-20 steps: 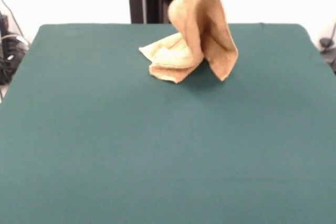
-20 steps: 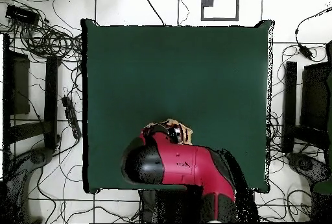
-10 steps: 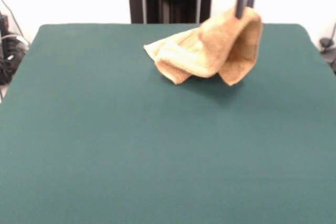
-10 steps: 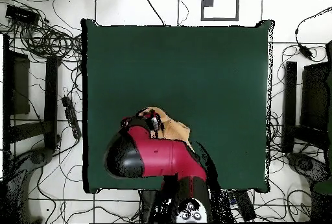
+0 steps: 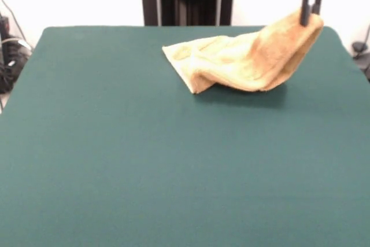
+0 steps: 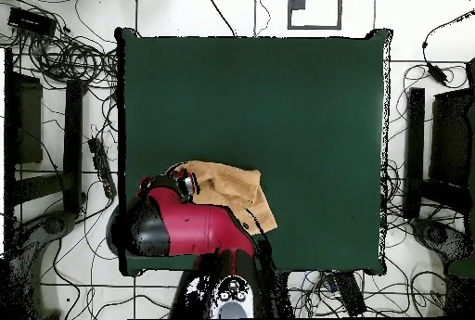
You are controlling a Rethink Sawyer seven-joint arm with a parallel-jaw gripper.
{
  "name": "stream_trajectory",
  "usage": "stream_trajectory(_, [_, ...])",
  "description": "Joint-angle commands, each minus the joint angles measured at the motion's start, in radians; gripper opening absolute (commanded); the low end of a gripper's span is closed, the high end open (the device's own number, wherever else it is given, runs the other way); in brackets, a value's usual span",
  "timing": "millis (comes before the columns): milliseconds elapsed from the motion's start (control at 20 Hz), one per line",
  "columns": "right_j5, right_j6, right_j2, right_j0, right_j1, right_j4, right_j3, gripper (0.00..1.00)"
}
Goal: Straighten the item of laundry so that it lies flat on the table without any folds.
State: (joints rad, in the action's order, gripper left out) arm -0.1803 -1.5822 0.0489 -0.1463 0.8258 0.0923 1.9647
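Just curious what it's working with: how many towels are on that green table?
1. The towel lies near the table's far edge in the front view, one corner lifted by the gripper. The arm hides part of it from overhead.

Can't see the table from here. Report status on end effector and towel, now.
End effector shut on towel corner, lifted near the table edge. Towel stretched out, far end on the cloth, a fold showing. Nothing in the way.

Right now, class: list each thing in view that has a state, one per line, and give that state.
towel: one corner lifted, the rest trailing on the table, still folded, not flat.
gripper: jaws shut on the towel's raised corner.
table: bears the towel's lower end.
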Motion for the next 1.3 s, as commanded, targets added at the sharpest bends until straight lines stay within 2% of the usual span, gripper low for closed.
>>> stream_trajectory(50, [-0.129,-0.308,0.026,-0.165,-0.149,0.111,-0.091,0.00])
stream_trajectory(200, [-0.077,-0.255,0.046,-0.164,-0.240,0.096,-0.089,0.00])
stream_trajectory(250, [-0.038,-0.281,0.082,-0.194,-0.262,0.112,-0.091,0.00])
stream_trajectory(300, [-0.052,-0.306,0.124,-0.232,-0.279,0.128,-0.098,0.00])
stream_trajectory(450, [-0.052,-0.370,0.211,-0.310,-0.297,0.186,-0.098,0.00])
stream_trajectory(550, [-0.060,-0.372,0.229,-0.311,-0.262,0.206,-0.078,0.00])
stream_trajectory(800, [-0.183,-0.207,0.221,-0.163,-0.124,0.127,-0.048,0.00])
stream_trajectory(1000, [-0.199,-0.099,0.160,-0.046,-0.063,0.074,-0.039,0.00])
stream_trajectory(1100, [-0.204,-0.095,0.130,-0.014,-0.059,0.070,-0.061,0.00])
stream_trajectory(1300, [-0.273,-0.123,0.111,-0.032,-0.102,0.070,-0.174,0.00])
